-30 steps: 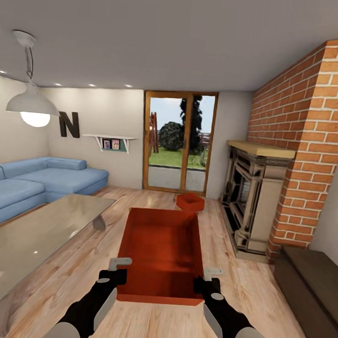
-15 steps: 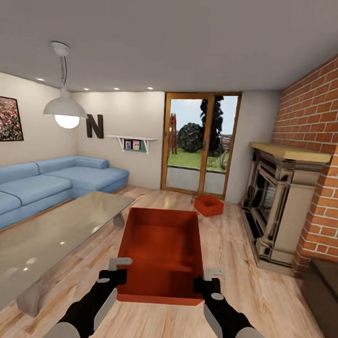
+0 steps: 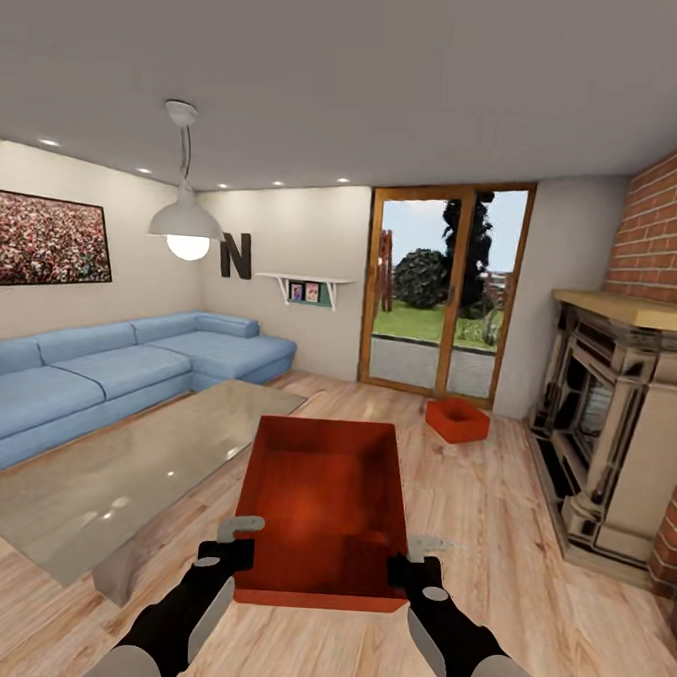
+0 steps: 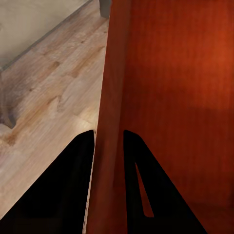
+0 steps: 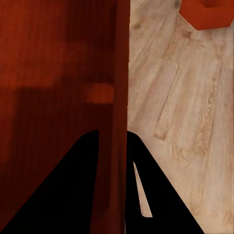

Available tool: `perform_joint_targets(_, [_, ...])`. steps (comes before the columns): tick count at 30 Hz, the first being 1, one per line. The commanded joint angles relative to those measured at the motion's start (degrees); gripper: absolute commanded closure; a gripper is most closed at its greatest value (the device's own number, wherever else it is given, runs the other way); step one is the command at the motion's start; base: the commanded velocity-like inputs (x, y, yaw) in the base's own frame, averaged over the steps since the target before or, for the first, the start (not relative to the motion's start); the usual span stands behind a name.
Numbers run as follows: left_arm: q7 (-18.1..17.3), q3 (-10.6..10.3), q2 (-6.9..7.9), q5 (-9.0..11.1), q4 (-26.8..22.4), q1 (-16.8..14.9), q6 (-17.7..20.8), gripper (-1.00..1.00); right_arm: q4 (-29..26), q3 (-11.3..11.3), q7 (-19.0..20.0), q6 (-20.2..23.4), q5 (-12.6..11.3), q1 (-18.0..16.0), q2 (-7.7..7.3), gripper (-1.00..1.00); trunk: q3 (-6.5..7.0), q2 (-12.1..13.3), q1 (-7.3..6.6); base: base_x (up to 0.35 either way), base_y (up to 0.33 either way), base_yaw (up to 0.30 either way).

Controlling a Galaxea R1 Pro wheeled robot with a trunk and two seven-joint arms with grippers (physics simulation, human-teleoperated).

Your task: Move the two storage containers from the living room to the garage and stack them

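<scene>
I hold one red-orange storage container [image 3: 324, 503] level in front of me, above the living room's light wood-plank floor [image 3: 488, 508]. My left gripper [image 3: 227, 552] is shut on its left wall [image 4: 108, 146], with one dark finger on each side of the wall. On the opposite wall [image 5: 120, 122] my right gripper [image 3: 412, 566] is clamped the same way. The other storage container [image 3: 457, 420] sits on the planks near the glass patio door, and its corner [image 5: 207, 12] appears in the right wrist view.
A glass coffee table [image 3: 130, 466] stands close on my left, with a blue sofa [image 3: 96, 364] behind it. A fireplace [image 3: 613, 435] with brick above it is on the right. A pendant lamp [image 3: 187, 224] hangs at the left. The patio door [image 3: 442, 290] is straight ahead.
The view has swung to the left: fireplace, door and far container slid right, and a wall picture came into sight. The held container and both grippers keep their place in view.
</scene>
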Motion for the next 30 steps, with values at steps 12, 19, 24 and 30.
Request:
perform_joint_targets(12, [2.0, -0.1, 0.07, -1.2, -0.3, -0.1, 0.4, 1.00, 0.1, 0.5, -0.3, 0.1, -1.1, 0.0, -0.04, 1.00, -0.09, -0.1, 0.01, 0.000, 0.000, 0.270])
perform_joint_targets(19, [2.0, -0.1, 0.12, -1.2, -0.3, -0.1, 0.4, 1.00, 0.2, 0.5, -0.3, 0.0, -1.2, 0.0, -0.04, 1.00, -0.09, -0.1, 0.01, 0.000, 0.000, 0.270])
perform_joint_targets(24, [2.0, -0.1, 0.09, -1.2, -0.3, -0.1, 0.4, 1.00, 0.3, 0.5, -0.3, -0.1, -1.1, 0.0, -0.04, 1.00, -0.09, -0.1, 0.01, 0.000, 0.000, 0.270])
perform_joint_targets(30, [2.0, -0.1, 0.11, -1.2, -0.3, -0.1, 0.4, 1.00, 0.3, 0.6, -0.3, -0.2, -1.1, 0.0, -0.04, 1.00, -0.09, -0.1, 0.01, 0.000, 0.000, 0.270])
